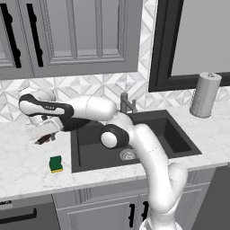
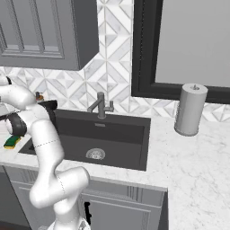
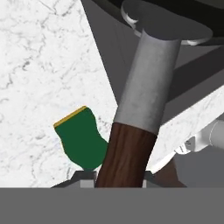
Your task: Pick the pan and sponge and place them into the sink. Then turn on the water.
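In the left base view the white arm reaches to the left over the marble bench (image 1: 27,166), and its gripper (image 1: 44,134) is low beside the left rim of the sink (image 1: 177,134). The jaws are nearly closed on the reddish-brown handle of the pan (image 1: 45,139), which sticks out below the hand. The sponge (image 1: 55,164) lies flat on the bench, near the front left corner of the sink and apart from the gripper. The faucet (image 1: 127,103) stands at the rear edge of the sink.

In the right base view the sponge (image 2: 12,141) is at the left edge, partly behind the arm, and a paper towel roll (image 2: 190,109) stands upright at the right of the sink (image 2: 130,134).

In the hand view the pan handle (image 3: 127,153) rises between the jaws, brown wood then a grey metal neck, with the sponge (image 3: 81,138) just to its left on the bench
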Available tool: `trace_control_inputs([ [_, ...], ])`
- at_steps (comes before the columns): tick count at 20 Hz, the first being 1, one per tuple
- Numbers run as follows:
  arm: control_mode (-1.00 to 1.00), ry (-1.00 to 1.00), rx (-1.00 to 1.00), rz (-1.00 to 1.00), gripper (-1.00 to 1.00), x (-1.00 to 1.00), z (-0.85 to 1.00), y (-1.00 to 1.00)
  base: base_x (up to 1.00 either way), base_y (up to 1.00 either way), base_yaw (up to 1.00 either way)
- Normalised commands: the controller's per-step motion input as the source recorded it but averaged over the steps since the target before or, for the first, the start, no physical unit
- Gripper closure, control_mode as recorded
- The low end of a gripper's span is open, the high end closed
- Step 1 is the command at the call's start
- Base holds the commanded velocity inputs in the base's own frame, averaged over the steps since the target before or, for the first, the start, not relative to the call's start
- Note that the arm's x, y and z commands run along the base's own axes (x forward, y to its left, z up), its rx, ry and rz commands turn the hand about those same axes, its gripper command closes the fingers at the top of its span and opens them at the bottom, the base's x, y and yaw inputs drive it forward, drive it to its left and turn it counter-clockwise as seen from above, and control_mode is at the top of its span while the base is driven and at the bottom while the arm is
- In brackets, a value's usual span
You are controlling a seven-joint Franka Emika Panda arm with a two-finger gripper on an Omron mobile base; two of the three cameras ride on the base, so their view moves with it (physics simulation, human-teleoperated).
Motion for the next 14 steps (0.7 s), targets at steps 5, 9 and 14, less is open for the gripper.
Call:
trace_control_inputs([
  [5,-1.0,-0.04,0.0,-0.03,1.0,0.0,-0.03,-0.48,0.0,0.0,0.0],
  [9,-1.0,-0.13,0.07,-0.11,1.0,0.0,-0.08,-0.39,0.0,0.0,0.0],
  [14,-1.0,-0.12,0.07,-0.18,1.0,0.0,-0.11,-0.27,0.0,0.0,0.0],
])
